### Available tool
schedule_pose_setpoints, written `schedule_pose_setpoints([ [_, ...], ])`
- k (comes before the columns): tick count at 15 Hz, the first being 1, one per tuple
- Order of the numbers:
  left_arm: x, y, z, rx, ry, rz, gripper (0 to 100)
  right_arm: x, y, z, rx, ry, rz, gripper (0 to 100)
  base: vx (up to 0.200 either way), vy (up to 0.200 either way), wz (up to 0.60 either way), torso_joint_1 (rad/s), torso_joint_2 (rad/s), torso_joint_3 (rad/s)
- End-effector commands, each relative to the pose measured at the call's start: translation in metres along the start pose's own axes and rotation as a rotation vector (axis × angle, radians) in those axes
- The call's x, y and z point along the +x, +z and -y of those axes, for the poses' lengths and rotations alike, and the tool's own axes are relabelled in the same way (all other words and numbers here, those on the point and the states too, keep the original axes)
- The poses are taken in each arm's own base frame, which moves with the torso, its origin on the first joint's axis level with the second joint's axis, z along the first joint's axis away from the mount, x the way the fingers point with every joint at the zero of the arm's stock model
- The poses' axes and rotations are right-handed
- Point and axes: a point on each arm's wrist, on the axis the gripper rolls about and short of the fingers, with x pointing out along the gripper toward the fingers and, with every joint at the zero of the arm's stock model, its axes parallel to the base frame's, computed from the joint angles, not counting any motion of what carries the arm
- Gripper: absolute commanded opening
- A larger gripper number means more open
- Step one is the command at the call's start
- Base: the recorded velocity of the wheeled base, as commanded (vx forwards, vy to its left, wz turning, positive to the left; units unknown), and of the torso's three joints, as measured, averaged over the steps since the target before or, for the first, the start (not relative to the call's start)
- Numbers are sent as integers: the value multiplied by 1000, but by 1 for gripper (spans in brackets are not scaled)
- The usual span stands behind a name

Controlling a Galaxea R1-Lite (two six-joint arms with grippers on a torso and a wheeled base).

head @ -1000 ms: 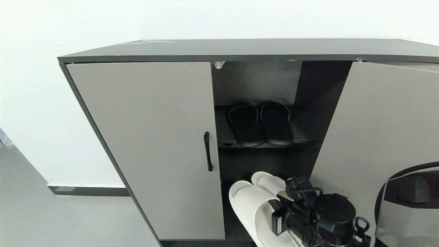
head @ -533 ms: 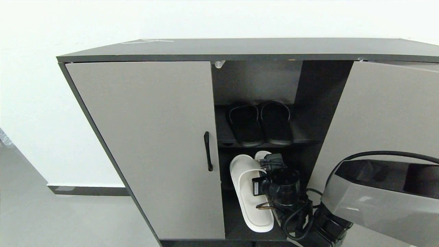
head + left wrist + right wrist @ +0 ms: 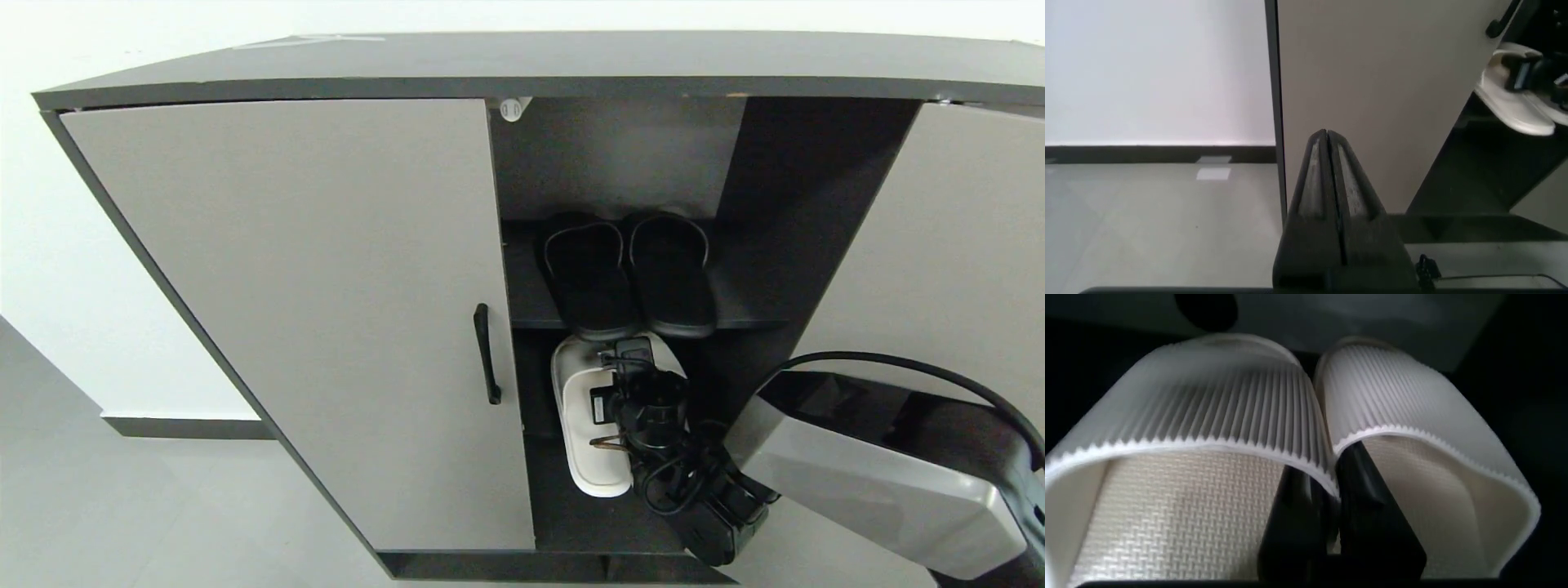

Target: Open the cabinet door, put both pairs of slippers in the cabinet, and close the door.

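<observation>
Since a second ago, the right gripper [image 3: 627, 359] is carrying the white slippers [image 3: 581, 457] deeper into the cabinet [image 3: 571, 65], under the shelf [image 3: 751, 320] bearing the black slippers [image 3: 629, 282]. Their long axis is running front to back, with the toes pointing inward. From the left wrist, the left gripper [image 3: 1328, 175] is hanging with its fingers pressed together, holding nothing, near the closed left door [image 3: 1372, 82]. From the right wrist, the right gripper's fingers are clamping both white slippers' adjoining straps.
</observation>
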Motion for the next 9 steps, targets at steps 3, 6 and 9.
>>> schedule_pose_setpoints([
  [3, 0, 0, 0, -1, 0, -1, 0, 17, -7, -5, -24, -15, 24, 0, 0, 0, 0, 2, 7, -162],
  [6, 0, 0, 0, -3, 0, -1, 0, 34, -5, -8, -30, -33, 44, 0, 0, 0, 0, 0, 0, 0],
  [9, 0, 0, 0, -1, 0, -1, 0, 45, 3, -9, -28, -42, 44, 0, 0, 0, 0, 0, 0, 0],
])
